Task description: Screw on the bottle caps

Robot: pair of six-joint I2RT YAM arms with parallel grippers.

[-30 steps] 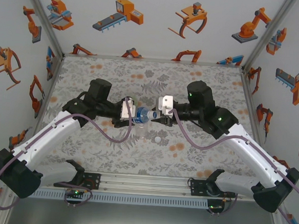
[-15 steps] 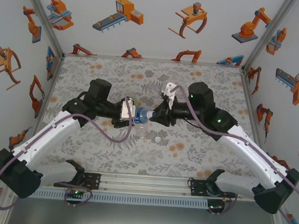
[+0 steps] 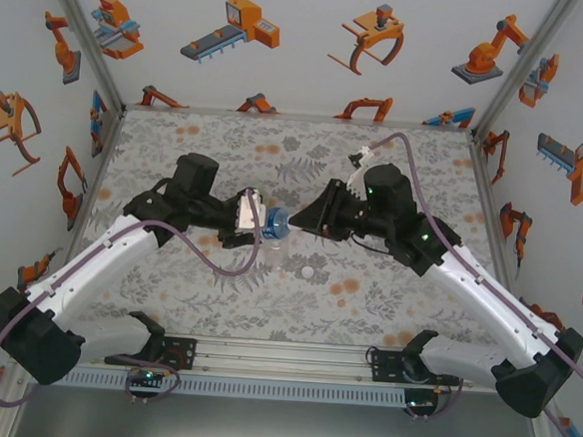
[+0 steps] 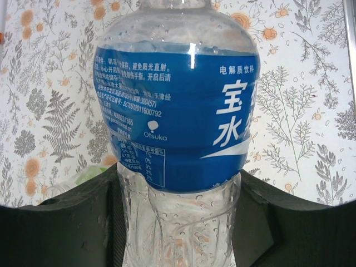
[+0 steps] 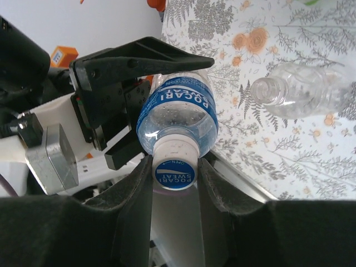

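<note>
My left gripper [image 3: 258, 222] hugs the squashy-looking blue-labelled clear plastic bottle [image 4: 177, 105]; right gripper [image 5: 175, 169] pinches its probably-slick white round cap [image 5: 177, 150].

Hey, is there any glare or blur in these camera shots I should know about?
Left wrist: a white glare streak on the blue-label bottle, print sharp. Right wrist: cap sharp, right tool's fingers blurred. Top external: even light, soft shadows.

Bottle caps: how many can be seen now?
2. One cap sits on the bottle neck, gripped by the right gripper; one white cap lies loose on the table. Others may be hidden.
</note>
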